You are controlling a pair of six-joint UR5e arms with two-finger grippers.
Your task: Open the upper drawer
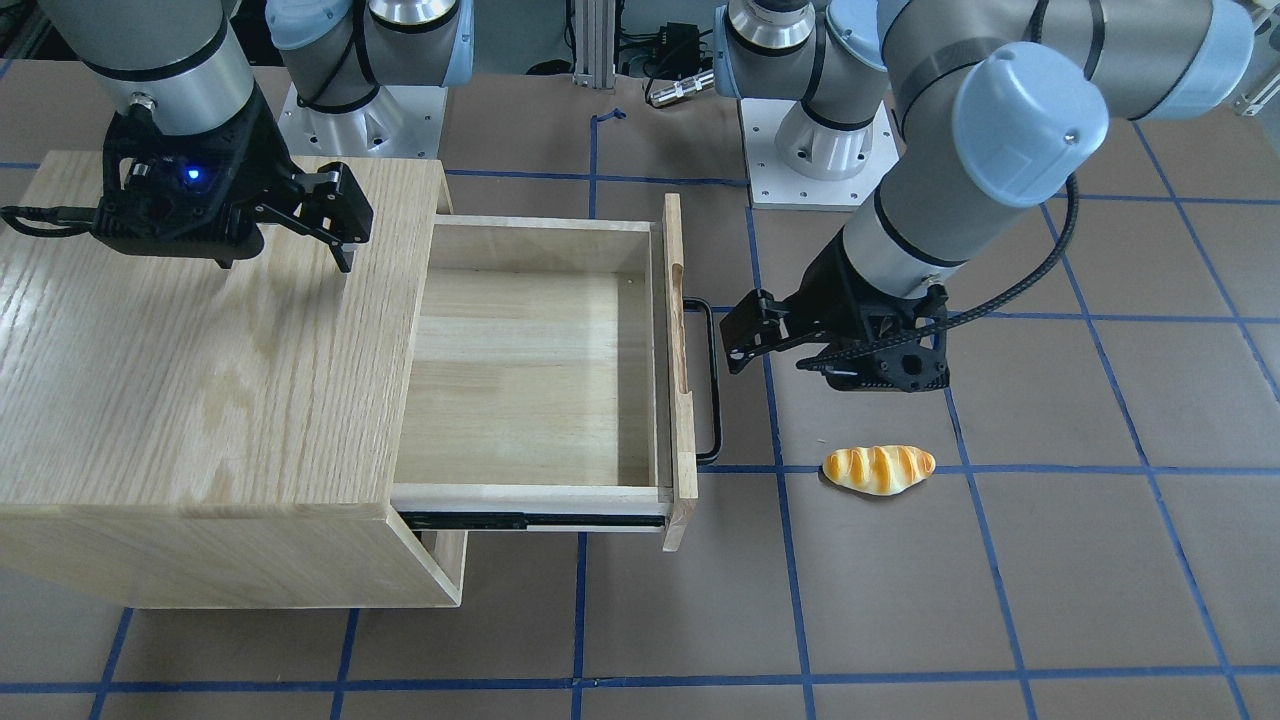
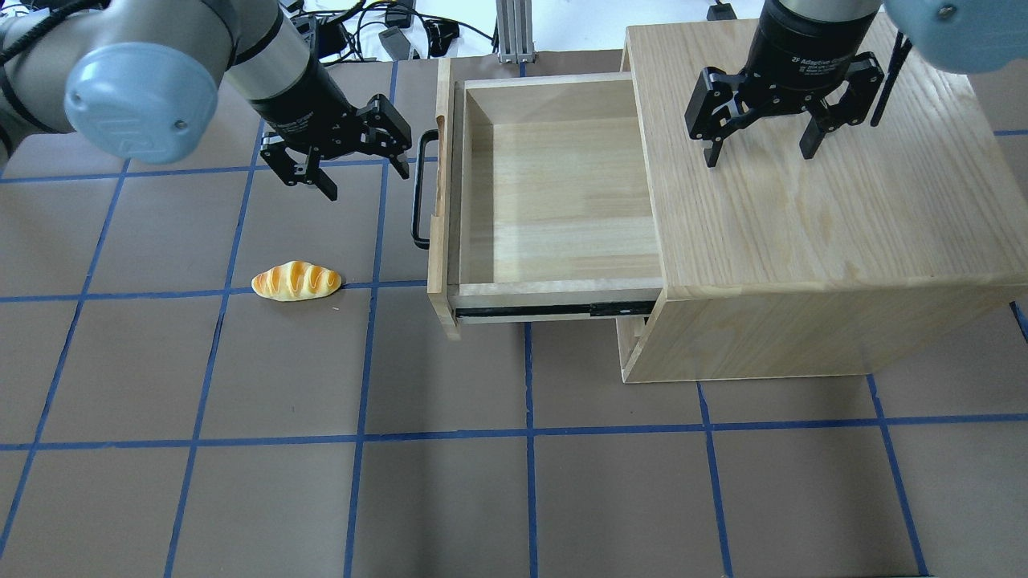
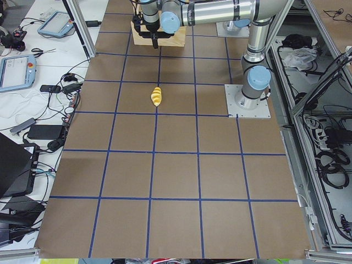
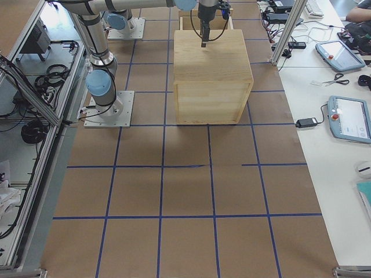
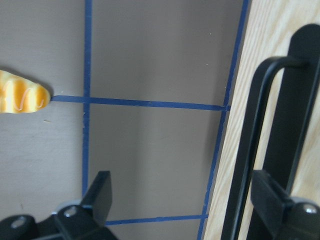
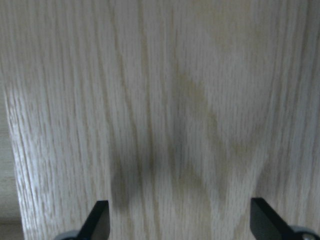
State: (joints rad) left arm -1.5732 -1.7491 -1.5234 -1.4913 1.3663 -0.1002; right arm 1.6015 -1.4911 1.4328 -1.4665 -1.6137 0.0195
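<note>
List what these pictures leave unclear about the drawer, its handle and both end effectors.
- Exterior right: the drawer is mostly hidden behind the cabinet.
- Exterior left: drawer tiny, mostly behind the left arm.
- Left wrist: handle blurred, cut by the frame edge; contact with the left end effector unclear.
- Right wrist: right end effector fingers cut off at the bottom edge.

This is a robotics lab. In the exterior left view, a brown table (image 3: 176, 176) marked with a blue tape grid (image 3: 165, 198) fills the middle. At upper right an arm base (image 3: 250, 91) is bolted to a metal plate. Teach pendants (image 3: 15, 71) and loose cables (image 3: 66, 82) lie along the left edge. Aluminium framing (image 3: 322, 80) borders the right.
</note>
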